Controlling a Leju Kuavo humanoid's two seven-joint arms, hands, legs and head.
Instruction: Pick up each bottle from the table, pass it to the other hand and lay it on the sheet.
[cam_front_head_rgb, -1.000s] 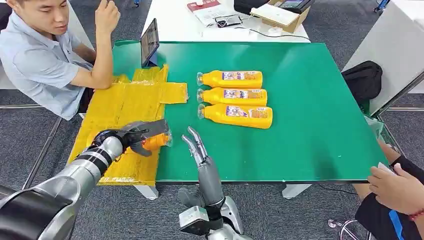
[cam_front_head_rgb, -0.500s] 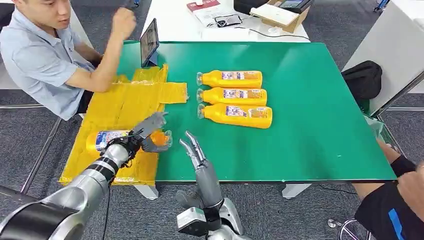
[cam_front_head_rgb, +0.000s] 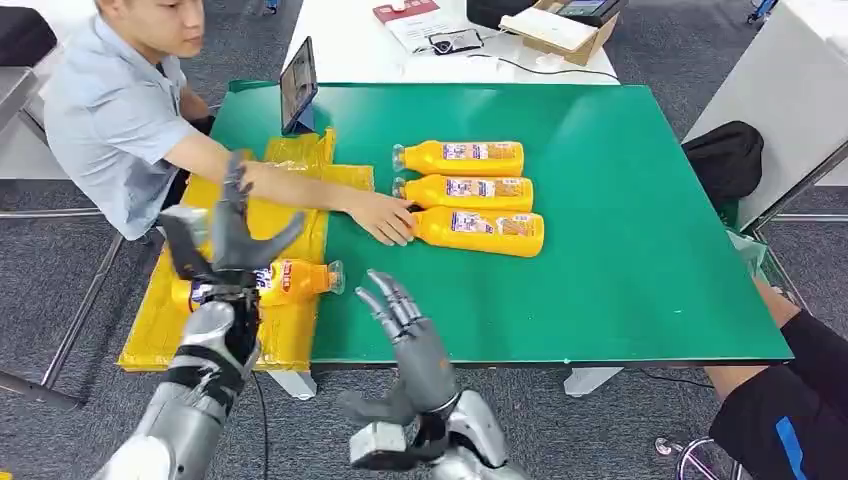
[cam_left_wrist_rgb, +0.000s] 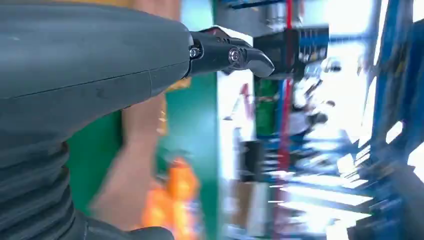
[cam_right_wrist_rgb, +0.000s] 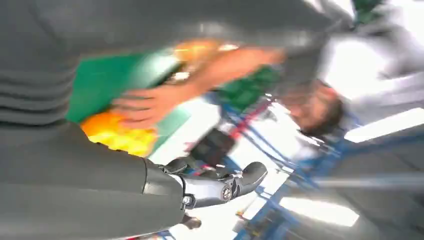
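Now the orange plastic bottle with the printed label (cam_front_head_rgb: 283, 279) lies on its side on the crinkled yellow plastic sheet (cam_front_head_rgb: 222, 215), its capped neck poking just past the sheet's edge toward the green table top (cam_front_head_rgb: 620, 200). Half a second ago the robot's left hand (cam_front_head_rgb: 222, 236) was already open at that bottle's neck, low over the sheet; it has since lifted, and in the head view its fingers stand spread apart above the bottle, holding nothing. The right hand (cam_front_head_rgb: 405, 318) hovers at the near table edge, fingers loosely apart, also holding nothing, much as it did a second ago.

That reads as 1 bottle delivered. 3 more orange bottles (cam_front_head_rgb: 468, 194) lie side by side on the bare green surface, just clear of the sheet, so most of the task is left.

The other change is the seated person in the light blue shirt (cam_front_head_rgb: 118, 110): their arm, raised a second ago, now stretches across the sheet, and their hand (cam_front_head_rgb: 385, 218) rests at the necks of the 2 nearer bottles, touching or nearly so. The next pick probably falls to the right hand, and in my judgement it should wait until that arm clears, since the reach would cross it.
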